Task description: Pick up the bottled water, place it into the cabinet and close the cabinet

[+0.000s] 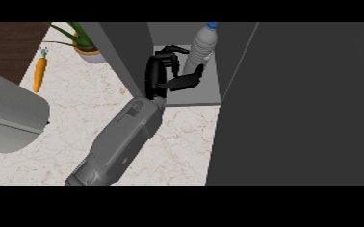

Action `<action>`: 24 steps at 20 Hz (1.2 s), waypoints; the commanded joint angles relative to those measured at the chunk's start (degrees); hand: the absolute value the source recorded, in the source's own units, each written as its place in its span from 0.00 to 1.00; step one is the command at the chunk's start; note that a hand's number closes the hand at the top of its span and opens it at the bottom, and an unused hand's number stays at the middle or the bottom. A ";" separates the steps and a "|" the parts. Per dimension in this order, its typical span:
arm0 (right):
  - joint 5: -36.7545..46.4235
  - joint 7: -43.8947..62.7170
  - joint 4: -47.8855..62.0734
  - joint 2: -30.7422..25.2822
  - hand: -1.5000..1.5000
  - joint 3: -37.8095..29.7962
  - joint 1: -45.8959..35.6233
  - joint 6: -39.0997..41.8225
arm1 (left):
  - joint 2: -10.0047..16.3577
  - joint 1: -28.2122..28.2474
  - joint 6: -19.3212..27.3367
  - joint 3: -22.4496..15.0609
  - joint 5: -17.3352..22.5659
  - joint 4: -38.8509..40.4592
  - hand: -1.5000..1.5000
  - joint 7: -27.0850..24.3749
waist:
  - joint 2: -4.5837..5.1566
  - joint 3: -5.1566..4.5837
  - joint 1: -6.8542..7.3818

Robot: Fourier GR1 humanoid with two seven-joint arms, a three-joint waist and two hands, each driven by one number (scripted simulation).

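Observation:
The bottled water (202,45), clear with a blue cap, stands upright on the grey cabinet shelf (202,95) inside the open cabinet. My right hand (158,72) reaches into the cabinet just left of the bottle. Its thumb (186,81) points at the bottle's base and its relaxed fingers (171,52) are apart from the bottle's side, holding nothing. The dark cabinet door (298,106) stands open and fills the right side of the view. Only a grey forearm (18,118) shows at the left edge; the left hand itself is out of view.
A carrot (40,72) lies on the marble counter (177,144) at the far left. A potted plant (86,45) stands beside the cabinet's left wall (124,53). A dark wooden surface (18,41) is at the top left.

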 commanded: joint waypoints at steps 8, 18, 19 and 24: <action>-0.47 -3.85 -3.19 -0.04 0.00 2.62 5.26 1.56 | -0.01 -12.49 2.92 4.49 1.13 20.97 1.00 -6.17 | 0.39 0.00 -1.42; -4.14 -3.31 -4.58 -1.44 0.00 -1.43 5.15 3.95 | 0.00 -16.10 5.40 5.28 -1.28 30.49 1.00 -11.61 | 0.61 -0.01 -1.65; -4.37 -1.28 -3.52 -0.31 0.00 -2.28 1.96 3.03 | 0.00 -18.17 5.06 4.94 -1.40 31.62 0.00 -9.67 | 0.87 -0.04 -1.71; -4.48 -3.23 -3.64 -0.73 0.00 -2.31 2.83 4.56 | -0.01 -19.14 3.29 7.24 -0.54 33.84 0.00 -11.03 | 1.19 -0.04 -2.65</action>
